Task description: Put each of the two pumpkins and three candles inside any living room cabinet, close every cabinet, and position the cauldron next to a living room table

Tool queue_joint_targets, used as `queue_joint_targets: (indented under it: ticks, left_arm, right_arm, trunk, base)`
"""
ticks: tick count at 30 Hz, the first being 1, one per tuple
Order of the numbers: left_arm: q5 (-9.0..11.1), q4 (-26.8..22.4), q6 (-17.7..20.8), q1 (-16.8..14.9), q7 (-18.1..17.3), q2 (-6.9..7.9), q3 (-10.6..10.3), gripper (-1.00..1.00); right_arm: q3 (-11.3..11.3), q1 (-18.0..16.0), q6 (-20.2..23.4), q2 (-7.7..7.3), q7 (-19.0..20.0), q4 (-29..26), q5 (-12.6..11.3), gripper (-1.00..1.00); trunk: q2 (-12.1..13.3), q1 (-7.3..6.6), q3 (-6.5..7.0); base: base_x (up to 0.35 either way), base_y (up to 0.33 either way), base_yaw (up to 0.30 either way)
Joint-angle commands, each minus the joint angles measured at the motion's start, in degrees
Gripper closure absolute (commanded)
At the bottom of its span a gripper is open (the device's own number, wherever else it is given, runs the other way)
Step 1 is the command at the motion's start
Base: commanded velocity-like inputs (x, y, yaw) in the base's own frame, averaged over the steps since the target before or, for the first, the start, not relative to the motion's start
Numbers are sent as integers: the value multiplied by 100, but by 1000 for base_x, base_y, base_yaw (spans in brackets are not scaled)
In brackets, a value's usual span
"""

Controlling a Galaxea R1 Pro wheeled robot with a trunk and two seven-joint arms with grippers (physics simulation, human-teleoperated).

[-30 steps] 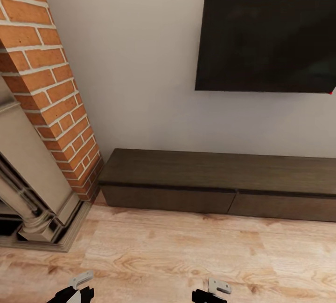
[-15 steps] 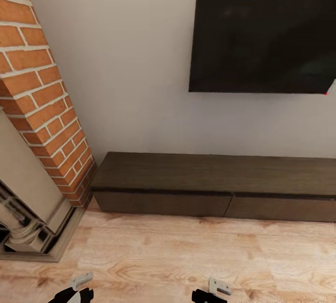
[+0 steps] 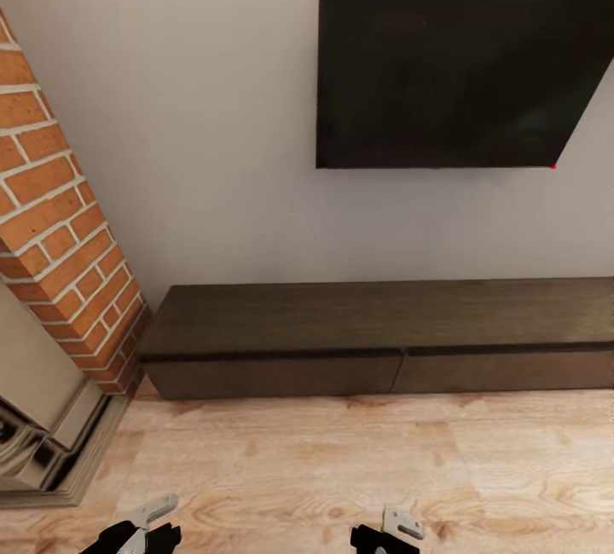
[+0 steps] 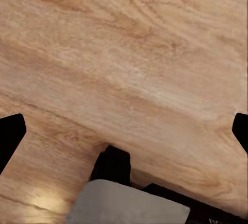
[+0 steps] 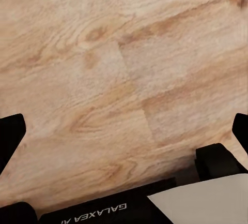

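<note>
The cabinet (image 3: 375,315), a long low dark-brown unit, stands against the wall ahead, and both drawer fronts in sight are shut flush. Its flat top is bare. At the bottom edge of the head view my left gripper (image 3: 136,530) and right gripper (image 3: 388,533) hang low over the wood floor, well short of the cabinet. In the left wrist view my left gripper (image 4: 124,131) is open, with only floor planks between its dark fingertips (image 4: 10,133). The right gripper (image 5: 124,131) is likewise open over bare floor. The pumpkins, candles, cauldron and table are out of view.
A black TV (image 3: 452,68) hangs on the wall above the cabinet. A brick chimney (image 3: 51,222) and the grey fireplace surround (image 3: 38,435) stand at the left. Light wood floor (image 3: 341,460) stretches from me to the cabinet.
The whole picture has slid left, so the camera has turned right: less of the fireplace shows and more of the cabinet's right part. Both grippers keep their place and stay open.
</note>
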Motion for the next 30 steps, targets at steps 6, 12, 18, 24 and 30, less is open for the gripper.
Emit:
queue_joint_targets:
  ticks: [6, 12, 18, 24, 30]
  left_arm:
    - [56, -880, 1108, -20, -368, 356, 47, -100]
    - [61, -2295, 3212, -56, -675, 459, 477, -100]
    - [70, -3123, 4281, -65, -784, 430, 1023, -100]
    - [457, -3302, 4413, -80, -802, 422, 1113, -100]
    - [701, -3312, 4420, -82, -804, 428, 1113, -100]
  right_arm:
    - [-950, -1, 84, -204, 906, -526, -8, -100]
    - [-2295, 0, 144, -410, 2075, -790, -8, -100]
    - [-3252, 0, 195, -490, 2829, -825, -5, -100]
    - [-3396, -37, 178, -517, 3416, -851, -1, -100]
    - [-3578, -43, 165, -503, 3482, -845, -61, -100]
  trunk:
    - [-241, 132, -108]
    - [-481, 264, -216]
    - [-722, 395, -323]
    - [-963, 527, -431]
    - [-1203, 659, -539]
  base:
    - [1, -1, -7]
    - [0, 0, -1]
    - [0, 0, 0]
    - [0, 0, 0]
    - [0, 0, 0]
